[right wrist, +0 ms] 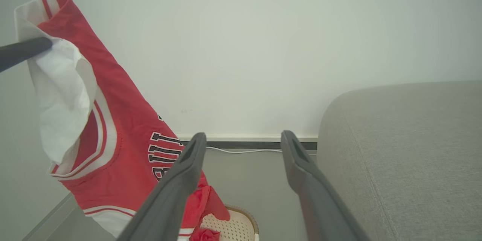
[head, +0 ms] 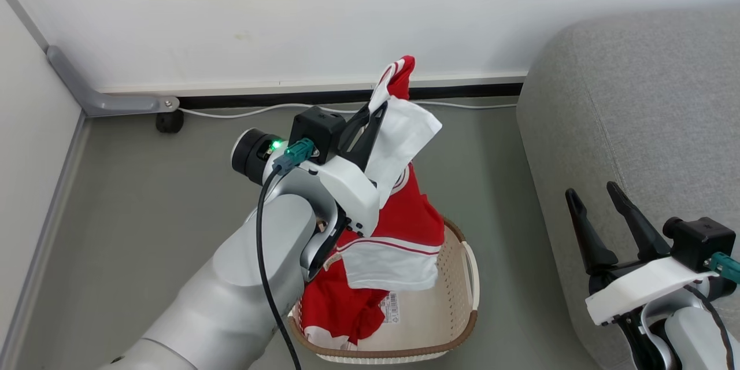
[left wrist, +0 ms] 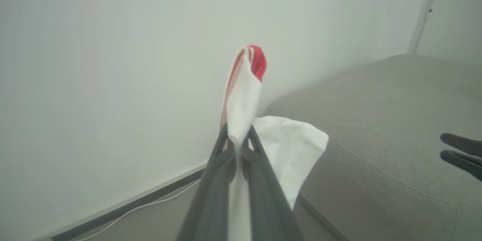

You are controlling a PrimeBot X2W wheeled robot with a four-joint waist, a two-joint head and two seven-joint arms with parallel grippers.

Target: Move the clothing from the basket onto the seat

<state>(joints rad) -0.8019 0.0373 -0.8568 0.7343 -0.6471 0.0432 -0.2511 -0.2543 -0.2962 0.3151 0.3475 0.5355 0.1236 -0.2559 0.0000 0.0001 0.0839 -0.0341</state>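
Observation:
My left gripper [head: 376, 111] is shut on a red and white jersey [head: 407, 208], holding it up above the basket [head: 457, 300]; the garment's lower end hangs down into the basket. In the left wrist view the same gripper [left wrist: 236, 140] pinches white fabric [left wrist: 243, 98] with a red tip. More red clothing [head: 338, 306] lies inside the basket. The grey seat [head: 642, 121] stands to the right. My right gripper [head: 595, 195] is open over the seat's left edge, nothing between its fingers [right wrist: 184, 169]. The right wrist view shows the lifted jersey [right wrist: 124, 135] at left and the basket [right wrist: 241, 226] below.
A white wall with a dark baseboard [head: 289, 98] runs behind the basket, with a white cable [head: 243, 111] along the floor. A grey bracket and black wheel [head: 169, 121] sit at the back left. Grey floor [head: 144, 196] lies left of the basket.

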